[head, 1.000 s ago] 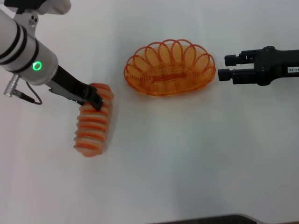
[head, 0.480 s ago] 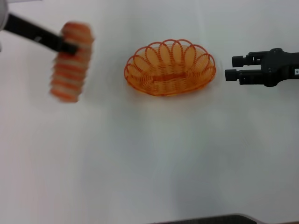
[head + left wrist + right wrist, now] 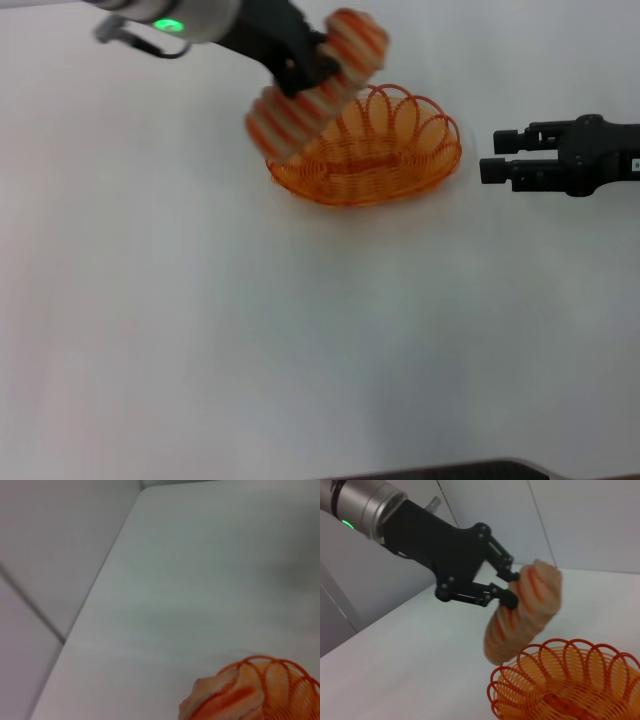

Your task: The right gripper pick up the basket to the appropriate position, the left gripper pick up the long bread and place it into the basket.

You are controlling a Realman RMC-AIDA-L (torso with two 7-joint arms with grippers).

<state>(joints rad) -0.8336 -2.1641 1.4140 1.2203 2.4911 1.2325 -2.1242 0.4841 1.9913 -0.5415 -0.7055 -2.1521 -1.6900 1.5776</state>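
The orange wire basket (image 3: 432, 163) stands on the white table at centre back. My left gripper (image 3: 318, 68) is shut on the long bread (image 3: 285, 115), an orange-and-cream striped loaf. It holds the loaf tilted in the air over the basket's left end. The right wrist view shows this left gripper (image 3: 512, 587) clamping the bread (image 3: 530, 612) above the basket (image 3: 600, 675). The left wrist view shows one end of the bread (image 3: 220, 702) and the basket rim (image 3: 280, 662). My right gripper (image 3: 492, 155) is open and empty, just right of the basket and apart from it.
The white table (image 3: 300, 340) stretches in front of the basket. A grey wall (image 3: 50, 555) borders the table's far side in the left wrist view. A dark edge (image 3: 450, 470) runs along the table's near side.
My left gripper has lifted the bread off the table at the left and swung it up and right, to above the basket's left end. The right gripper has drawn back slightly to the right.
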